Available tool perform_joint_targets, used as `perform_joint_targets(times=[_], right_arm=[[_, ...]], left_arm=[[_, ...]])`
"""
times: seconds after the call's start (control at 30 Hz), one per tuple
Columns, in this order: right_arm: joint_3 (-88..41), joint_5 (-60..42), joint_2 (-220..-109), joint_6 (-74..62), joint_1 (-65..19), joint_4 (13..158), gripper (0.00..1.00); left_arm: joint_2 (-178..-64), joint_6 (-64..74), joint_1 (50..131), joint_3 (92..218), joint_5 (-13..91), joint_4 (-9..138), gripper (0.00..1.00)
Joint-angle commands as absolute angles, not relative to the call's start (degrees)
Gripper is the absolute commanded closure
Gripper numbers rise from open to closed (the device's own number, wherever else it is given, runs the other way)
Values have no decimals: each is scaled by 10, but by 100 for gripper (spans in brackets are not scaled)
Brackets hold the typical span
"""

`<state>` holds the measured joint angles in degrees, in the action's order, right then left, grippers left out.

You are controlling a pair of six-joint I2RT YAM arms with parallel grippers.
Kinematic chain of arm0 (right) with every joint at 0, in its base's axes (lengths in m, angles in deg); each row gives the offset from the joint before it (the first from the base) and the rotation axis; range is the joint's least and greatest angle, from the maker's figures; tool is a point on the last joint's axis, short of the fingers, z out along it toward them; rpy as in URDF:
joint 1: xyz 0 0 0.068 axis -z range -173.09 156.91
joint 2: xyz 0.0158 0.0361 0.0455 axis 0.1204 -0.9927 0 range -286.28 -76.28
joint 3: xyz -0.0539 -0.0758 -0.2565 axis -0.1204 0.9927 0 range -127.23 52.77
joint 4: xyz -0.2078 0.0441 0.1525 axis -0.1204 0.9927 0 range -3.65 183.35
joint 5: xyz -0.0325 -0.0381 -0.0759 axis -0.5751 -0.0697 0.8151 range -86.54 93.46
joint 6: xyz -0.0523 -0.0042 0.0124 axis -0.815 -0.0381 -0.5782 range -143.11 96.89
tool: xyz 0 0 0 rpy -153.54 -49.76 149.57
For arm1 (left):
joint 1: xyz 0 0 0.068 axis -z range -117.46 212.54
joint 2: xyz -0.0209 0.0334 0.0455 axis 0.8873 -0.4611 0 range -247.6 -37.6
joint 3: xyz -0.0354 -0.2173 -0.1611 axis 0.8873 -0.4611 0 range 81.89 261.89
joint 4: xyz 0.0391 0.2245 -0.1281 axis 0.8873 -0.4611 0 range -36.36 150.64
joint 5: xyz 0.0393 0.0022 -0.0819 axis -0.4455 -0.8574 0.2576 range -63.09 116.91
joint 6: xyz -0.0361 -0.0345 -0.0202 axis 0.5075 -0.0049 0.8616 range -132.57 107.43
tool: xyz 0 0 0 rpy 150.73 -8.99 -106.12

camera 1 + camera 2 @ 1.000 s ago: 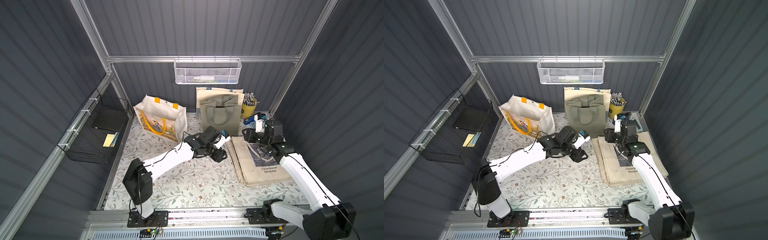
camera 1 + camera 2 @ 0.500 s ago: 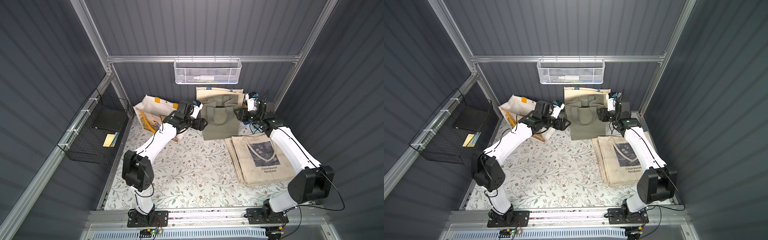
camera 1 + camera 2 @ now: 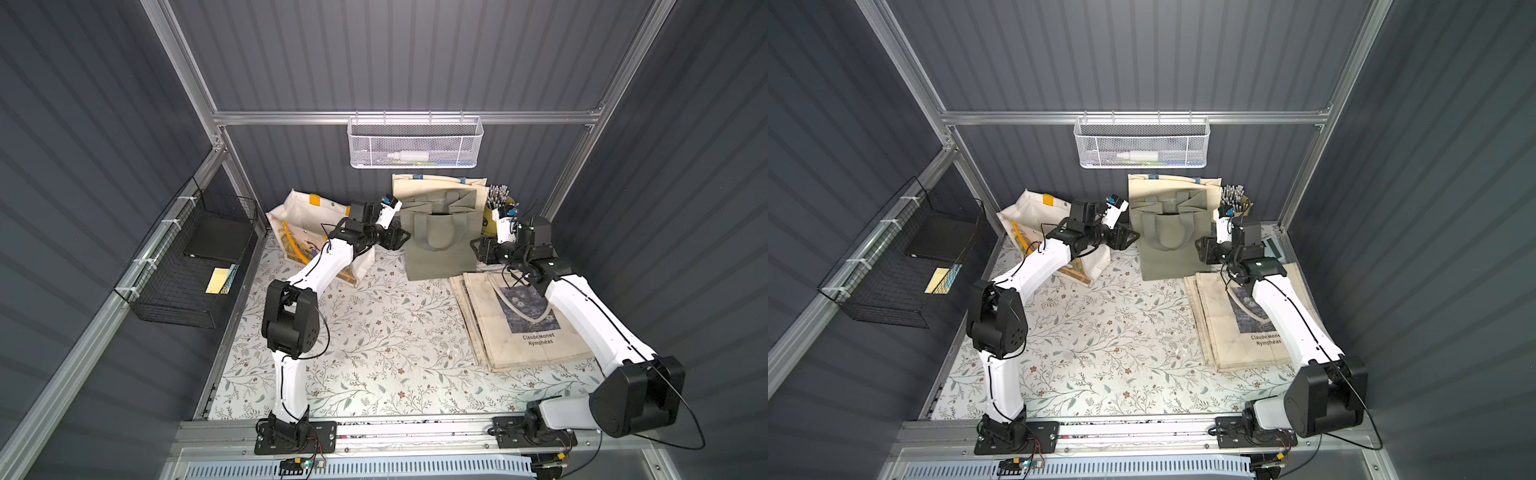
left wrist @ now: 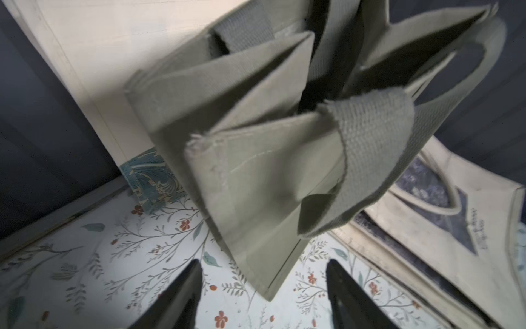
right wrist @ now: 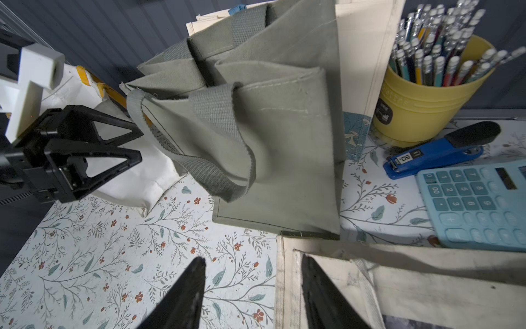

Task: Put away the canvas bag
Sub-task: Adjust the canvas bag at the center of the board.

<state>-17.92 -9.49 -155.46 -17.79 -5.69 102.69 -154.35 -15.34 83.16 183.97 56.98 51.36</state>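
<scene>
The canvas bag (image 3: 440, 245) (image 3: 1167, 245) is grey-green and stands upright at the back, leaning on a cream bag (image 3: 440, 185). Its handles hang loose over the front. My left gripper (image 3: 405, 239) (image 3: 1133, 237) is open at the bag's left edge with nothing between its jaws. In the left wrist view the bag's lower corner (image 4: 270, 284) lies just ahead of the left gripper (image 4: 263, 265). My right gripper (image 3: 473, 249) (image 5: 252, 260) is open and empty by the bag's right edge (image 5: 313, 230). The right wrist view also shows the left gripper (image 5: 141, 145) close beside a handle strap.
A stack of flat cream totes (image 3: 523, 324) lies on the right under my right arm. A white tote with yellow handles (image 3: 303, 232) stands back left. A yellow pencil cup (image 5: 421, 108), blue stapler (image 5: 435, 153) and calculator (image 5: 478, 199) fill the back right corner. Wire baskets hang on the back wall (image 3: 415, 143) and left wall (image 3: 195, 266).
The left arm has swung from the middle of the table to the back, to the left side of the canvas bag. The right gripper has moved only a little, beside the bag's right edge.
</scene>
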Motion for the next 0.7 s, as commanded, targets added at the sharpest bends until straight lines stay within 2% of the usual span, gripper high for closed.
perform_joint_targets(times=[0.0,0.07,0.27,0.57,0.67], right_arm=[[-172,-85,-1546,-186,-57,1028,44],[-172,-89,-1546,-189,-57,1027,44],[-161,-91,-1540,-189,-57,1023,44],[-151,-92,-1539,-185,-57,1020,44],[-153,-91,-1541,-185,-57,1024,44]], left_arm=[[-1554,-154,819,1822,663,600,50],[-1565,-153,815,1826,692,615,46],[-1600,-141,810,1847,743,646,42],[-1623,-127,811,1864,708,679,28],[-1616,-126,811,1864,695,675,27]])
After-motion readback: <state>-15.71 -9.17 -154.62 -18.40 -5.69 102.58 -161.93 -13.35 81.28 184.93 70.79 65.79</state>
